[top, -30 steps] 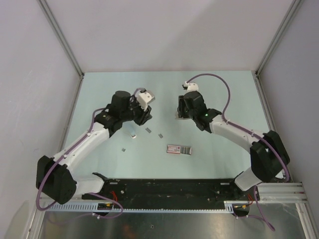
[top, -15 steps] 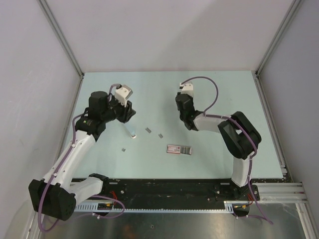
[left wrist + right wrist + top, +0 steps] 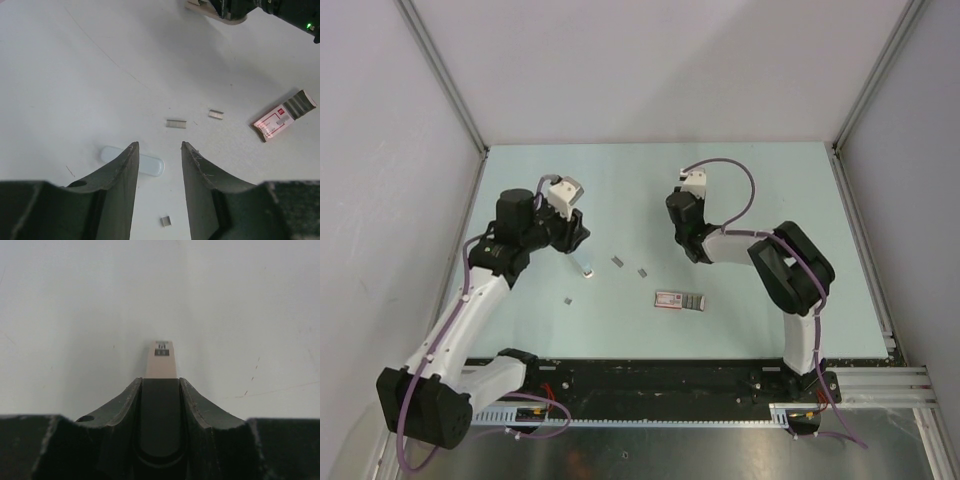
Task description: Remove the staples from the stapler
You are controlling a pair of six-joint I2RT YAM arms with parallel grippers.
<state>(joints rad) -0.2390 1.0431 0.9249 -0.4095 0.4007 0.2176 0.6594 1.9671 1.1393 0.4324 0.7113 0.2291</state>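
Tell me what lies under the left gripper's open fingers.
Below the open left gripper, a pale oblong piece lies on the table, partly covered by one finger. A staple strip lies nearby.

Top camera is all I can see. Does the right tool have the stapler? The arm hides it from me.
Observer: Yes. In the right wrist view the right tool is shut on the stapler, and its pale end pokes out in front.
Operator: Is the left tool holding something too?
Observer: No. The left wrist view shows the left tool open with nothing in it.
Operator: What's the little white bit next to it?
Observer: Up close it's a flat pale piece with rounded ends, lying loose just beyond the left tool.
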